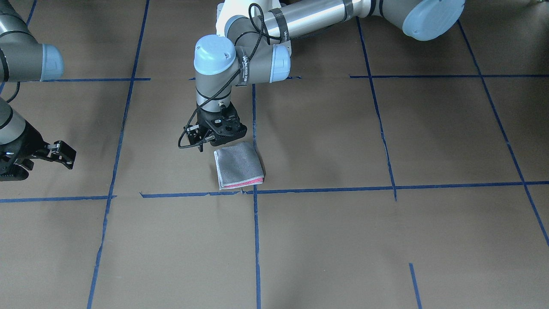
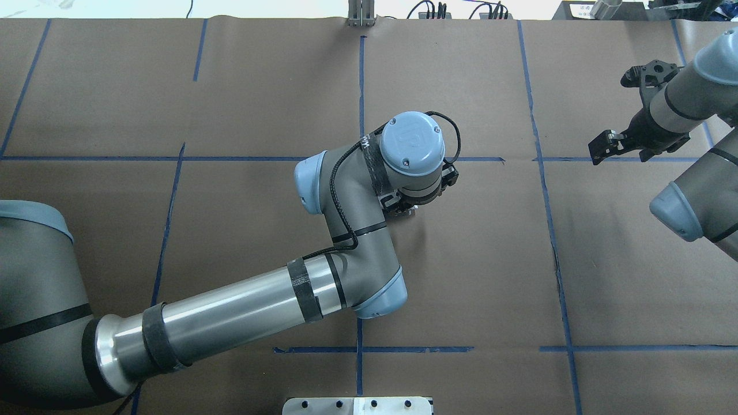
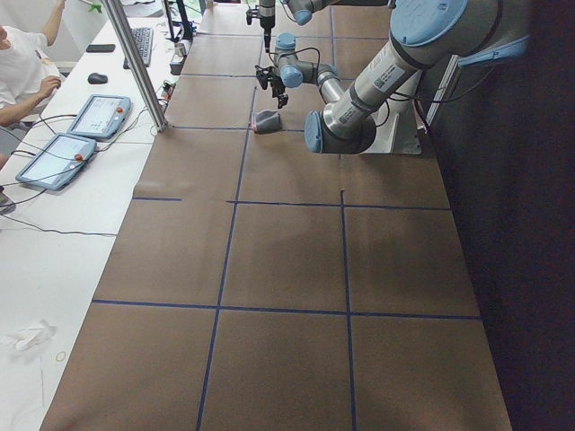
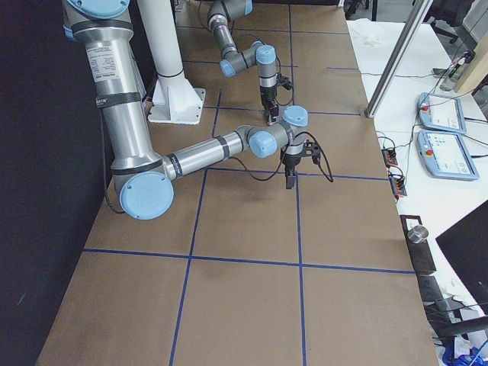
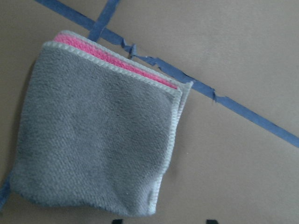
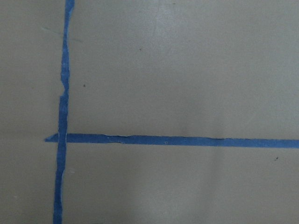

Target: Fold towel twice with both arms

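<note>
The towel lies on the brown desk near its middle, just beside a crossing of blue tape lines. It is a small layered square, grey face up, with a pink strip and pale edging showing along one side. By the stacked edges seen from the left wrist, both folds look done, and the corners sit slightly offset rather than flush. I judge that little is left beyond backing the arms away, or perhaps tidying that edge.

The left end effector hangs just over the towel's robot-side edge, released and grasping nothing. Its two fingertips show apart at the bottom of its wrist view. From overhead, this arm's wrist hides the towel.

The right end effector is well apart on the robot's right, spread wide and empty, with only desk and tape beneath it.

A metal post and control tablets stand off the desk's far side. Neither is close enough to get in the way.
</note>
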`<state>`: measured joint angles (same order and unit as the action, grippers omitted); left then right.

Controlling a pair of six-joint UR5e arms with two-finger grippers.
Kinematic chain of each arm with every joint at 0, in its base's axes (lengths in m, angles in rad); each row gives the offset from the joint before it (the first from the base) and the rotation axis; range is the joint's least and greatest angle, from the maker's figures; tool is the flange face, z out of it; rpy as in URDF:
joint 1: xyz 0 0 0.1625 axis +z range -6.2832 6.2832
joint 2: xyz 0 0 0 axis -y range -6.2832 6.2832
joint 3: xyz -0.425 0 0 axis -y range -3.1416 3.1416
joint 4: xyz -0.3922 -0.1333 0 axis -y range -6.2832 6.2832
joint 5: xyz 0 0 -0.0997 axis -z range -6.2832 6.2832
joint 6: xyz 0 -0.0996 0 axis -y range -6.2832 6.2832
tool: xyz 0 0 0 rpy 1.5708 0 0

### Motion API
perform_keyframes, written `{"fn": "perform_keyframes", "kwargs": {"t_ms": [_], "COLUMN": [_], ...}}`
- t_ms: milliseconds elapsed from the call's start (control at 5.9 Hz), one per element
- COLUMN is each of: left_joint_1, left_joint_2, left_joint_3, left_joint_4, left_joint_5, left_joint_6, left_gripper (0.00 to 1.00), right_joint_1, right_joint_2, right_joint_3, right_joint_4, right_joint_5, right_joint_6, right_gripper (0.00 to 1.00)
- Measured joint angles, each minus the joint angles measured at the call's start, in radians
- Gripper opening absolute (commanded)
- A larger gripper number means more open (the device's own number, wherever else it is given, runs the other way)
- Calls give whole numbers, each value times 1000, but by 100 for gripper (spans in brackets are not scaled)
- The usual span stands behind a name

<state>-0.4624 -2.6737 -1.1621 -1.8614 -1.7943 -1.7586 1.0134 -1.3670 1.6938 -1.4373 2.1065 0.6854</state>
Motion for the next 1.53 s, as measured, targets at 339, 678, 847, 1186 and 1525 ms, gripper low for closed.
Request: {"fn": "perform_keyframes", "kwargs": {"t_ms": [339,678,847,1186,1525], "left_joint_1": [-25,-92,-154,-377,-635], "left_joint_2": [114,341,432,551,693], "left_joint_3": [-246,-615,-751,-838,-786], "left_joint_4": [128,351,459,621,661], "left_joint_5": [-86,-171,-208,-340,-479], "left_joint_6": [17,174,302,660,1067], "left_gripper": [100,100,100,100,100], "right_joint_1": [34,168,262,416,512], "right_joint_2": [-21,-95,-134,-201,-246], "right_joint_3": [13,19,17,11,16], "right_joint_4": [1,-3,-9,-22,-135], "right_joint_5": [9,129,204,299,331], "right_joint_6": [-64,-250,-366,-551,-740], "right_gripper": [100,100,100,100,100]}}
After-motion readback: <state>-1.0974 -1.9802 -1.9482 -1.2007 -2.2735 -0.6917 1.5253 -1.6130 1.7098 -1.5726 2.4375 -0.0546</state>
